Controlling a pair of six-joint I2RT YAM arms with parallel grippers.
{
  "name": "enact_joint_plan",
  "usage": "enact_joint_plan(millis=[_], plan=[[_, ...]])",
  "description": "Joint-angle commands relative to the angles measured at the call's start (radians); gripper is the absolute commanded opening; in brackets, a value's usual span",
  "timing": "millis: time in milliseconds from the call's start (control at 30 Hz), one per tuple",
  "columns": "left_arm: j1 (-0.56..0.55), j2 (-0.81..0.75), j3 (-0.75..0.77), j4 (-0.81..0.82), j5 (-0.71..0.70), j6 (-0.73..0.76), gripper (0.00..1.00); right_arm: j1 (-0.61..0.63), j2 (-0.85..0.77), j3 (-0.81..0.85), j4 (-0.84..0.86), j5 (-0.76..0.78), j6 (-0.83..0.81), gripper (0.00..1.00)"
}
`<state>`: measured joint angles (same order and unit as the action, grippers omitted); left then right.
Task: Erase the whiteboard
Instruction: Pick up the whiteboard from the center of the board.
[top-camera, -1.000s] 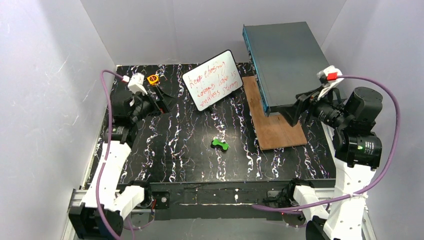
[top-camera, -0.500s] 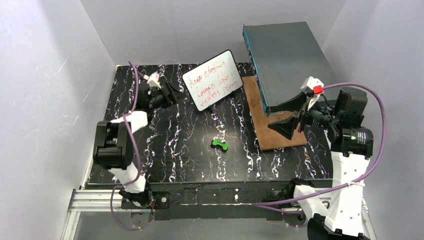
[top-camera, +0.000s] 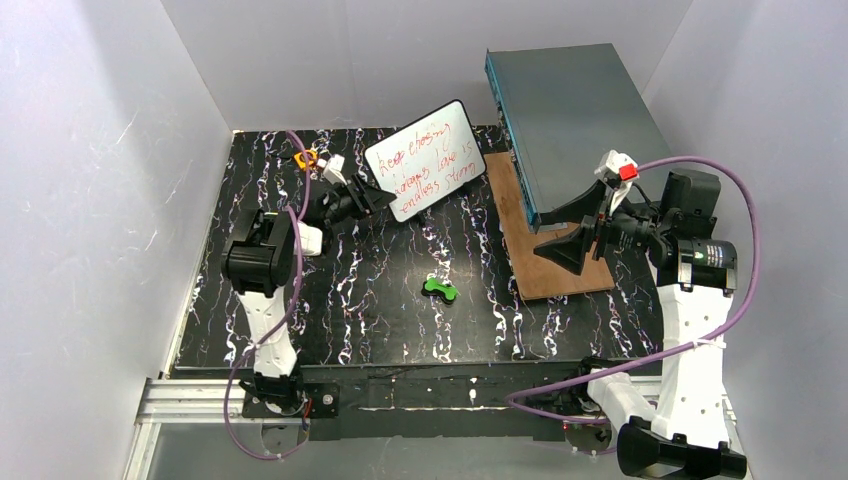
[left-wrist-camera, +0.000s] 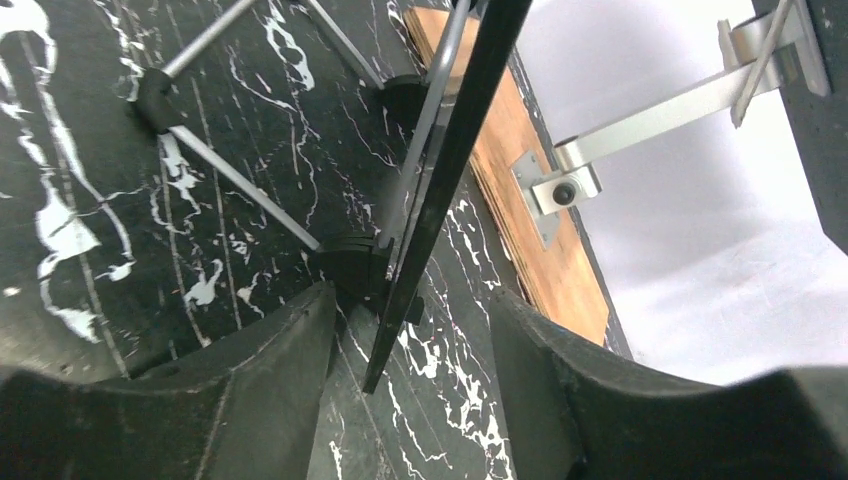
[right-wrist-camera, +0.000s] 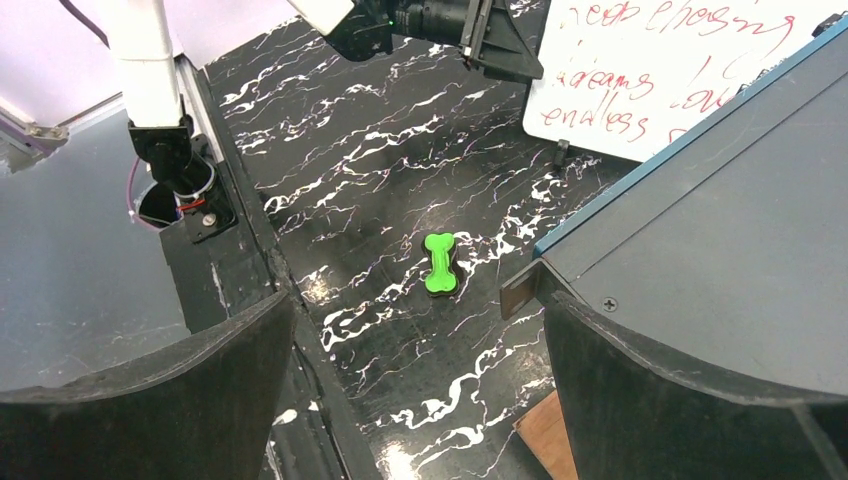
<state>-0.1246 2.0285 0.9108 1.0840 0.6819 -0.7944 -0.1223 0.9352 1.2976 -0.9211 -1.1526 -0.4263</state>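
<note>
The whiteboard (top-camera: 425, 160) stands tilted on its wire stand at the back middle, with red handwriting on it. My left gripper (top-camera: 372, 197) is open at the board's lower left corner. In the left wrist view the board's black edge (left-wrist-camera: 450, 170) runs between the open jaws of the left gripper (left-wrist-camera: 410, 310), touching neither. A green bone-shaped eraser (top-camera: 440, 289) lies flat mid-table. My right gripper (top-camera: 570, 228) is open and empty, hovering over the brown board. The right wrist view shows the eraser (right-wrist-camera: 439, 263) ahead of the right gripper (right-wrist-camera: 418, 305), and the whiteboard (right-wrist-camera: 680, 70).
A large grey-teal metal box (top-camera: 570, 120) stands at the back right, partly on a brown wooden board (top-camera: 545, 250). A small orange object (top-camera: 305, 158) lies at the back left. The stand's wire legs (left-wrist-camera: 240, 190) spread behind the whiteboard. The box's corner (right-wrist-camera: 720, 250) is close beside my right gripper.
My left arm swung from the back left across to the whiteboard's lower left corner. My right gripper moved a little left and down over the brown board, jaws spread wide.
</note>
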Motion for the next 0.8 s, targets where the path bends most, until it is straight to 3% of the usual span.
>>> enact_joint_plan(millis=[0,300,433,600,767], plan=[[-0.021,0.041,0.059,0.135,-0.002,0.000,0.53,0.004,0.005,-0.004,-0.002,-0.028,-0.022,0.98],[-0.041,0.149,0.140,0.203,-0.039,-0.025,0.34,0.003,0.007,-0.001,-0.015,-0.022,-0.029,0.98],[-0.043,0.180,0.190,0.223,0.010,-0.045,0.00,0.004,0.007,-0.007,-0.014,-0.015,-0.034,0.98],[-0.043,0.110,0.163,0.218,0.031,0.021,0.00,0.004,0.000,-0.013,-0.017,-0.007,-0.037,0.98],[-0.043,-0.001,0.181,0.094,0.079,0.118,0.00,0.004,-0.005,-0.009,-0.035,0.010,-0.049,0.98]])
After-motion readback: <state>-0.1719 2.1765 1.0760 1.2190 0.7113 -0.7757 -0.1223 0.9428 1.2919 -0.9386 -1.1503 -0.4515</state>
